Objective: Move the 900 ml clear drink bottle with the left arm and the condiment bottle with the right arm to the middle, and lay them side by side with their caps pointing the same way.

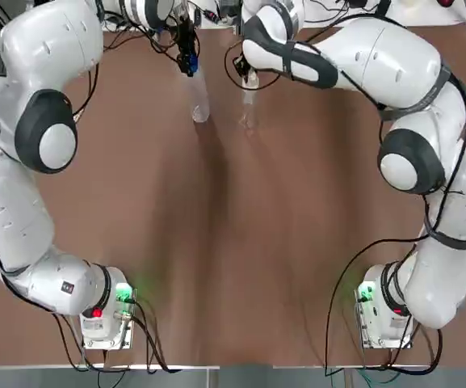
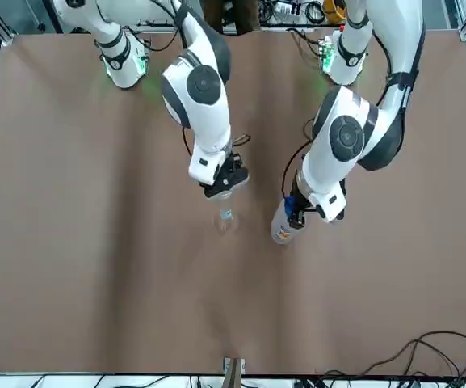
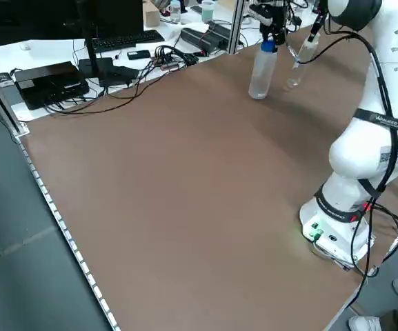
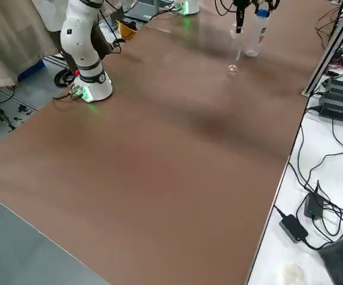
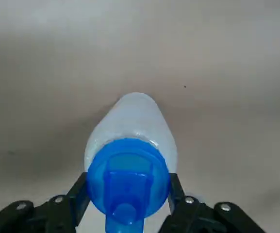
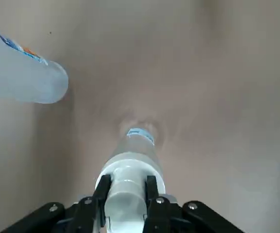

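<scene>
Toward the table's [image 1: 216,259] far edge, mid-width, the left gripper [image 5: 127,188] clamps the upright clear drink bottle [image 5: 132,119] at its blue cap. Just beside it, the right gripper [image 6: 126,188] clasps the condiment bottle [image 6: 131,158] at its neck. This looks like the carry step. Next, both need tipping down parallel, caps matching.

Overhead and front cameras face opposite ways over the table [image 1: 216,242]; raised side cameras look diagonally across; close wrist cameras apparently share the clear drink bottle [image 5: 130,116].

drink bottle [image 5: 132,119] cap [image 5: 127,174] cropped, condiment bottle [image 6: 132,167] label [image 6: 140,135] unreadable
</scene>
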